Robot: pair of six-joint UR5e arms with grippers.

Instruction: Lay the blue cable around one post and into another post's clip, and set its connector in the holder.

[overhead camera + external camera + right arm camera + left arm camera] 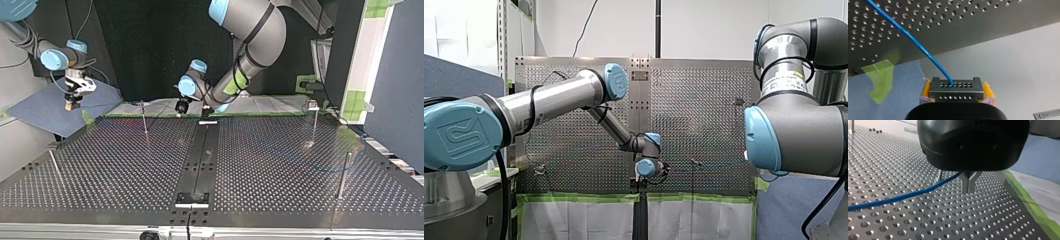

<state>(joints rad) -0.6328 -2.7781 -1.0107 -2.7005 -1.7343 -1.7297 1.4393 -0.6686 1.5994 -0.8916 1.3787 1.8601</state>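
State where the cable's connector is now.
The connector sits between my right gripper's yellow pads, off the perforated table, at the top view's left.

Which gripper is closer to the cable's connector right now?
Right. My right gripper is shut on the connector, off past the table's edge. My left gripper is over the table, shut on the blue cable farther along it.

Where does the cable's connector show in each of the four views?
Right wrist view: connector clamped between my right gripper's yellow pads.
Top view: far left, at that gripper's tip, beyond the table's corner.
Front view: not in it.
Left wrist view: not in it.
Shared landmark: the perforated table, in all four.
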